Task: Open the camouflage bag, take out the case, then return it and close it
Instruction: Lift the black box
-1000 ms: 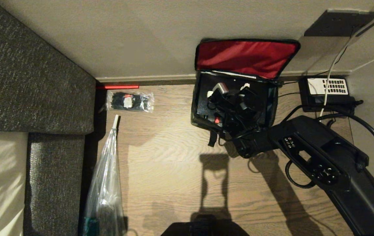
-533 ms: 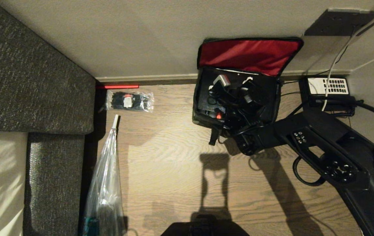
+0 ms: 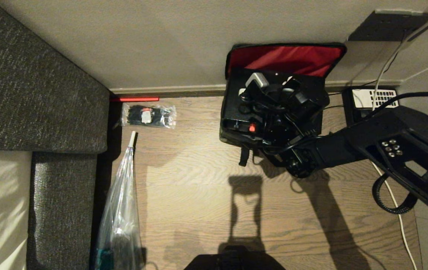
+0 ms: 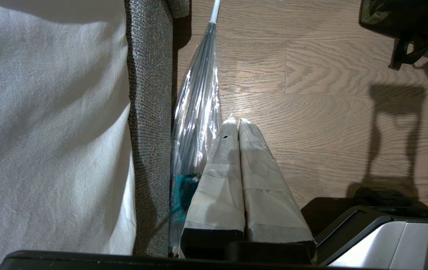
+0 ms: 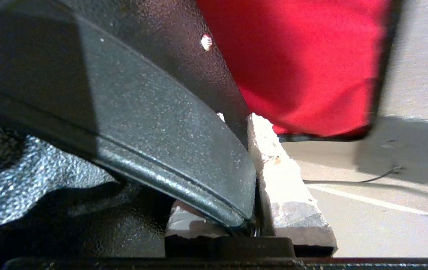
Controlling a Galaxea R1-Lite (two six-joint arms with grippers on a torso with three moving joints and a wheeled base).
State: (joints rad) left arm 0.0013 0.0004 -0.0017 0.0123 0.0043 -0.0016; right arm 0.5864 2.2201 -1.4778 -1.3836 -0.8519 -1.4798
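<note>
1. Boxy green-and-dark camouflage fabric bag sits on the wooden floor against the pale wall, its red-lined lid flipped back and leaning on that wall.
2. Black rectangular hard case with a small red button stands in the bag's mouth, its top above the bag's rim; how far out it is cannot be told from the head view.
3. Right gripper is on the case's top, straight over the bag opening. In the right wrist view its pale taped fingers pinch the black top handle of the case, one pad each side, nearly closed on it.
4. Key relation: the case hangs directly under the fingers, and its long axis runs parallel to the wall, matching the bag's long side. My read: any lift or lowering must stay vertical and keep that alignment, or a case corner snags on the fabric rim.
5. The red lid sits just behind the gripper, very near; drifting toward the wall could push it.
6. Left gripper is parked high beside the grey woven sofa and a clear plastic-wrapped umbrella, well apart from the bag, fingers pressed together, holding nothing.
7. Right arm is far nearer; likely it works alone.
8. Step judged: case removal, or its return, under way.
</note>
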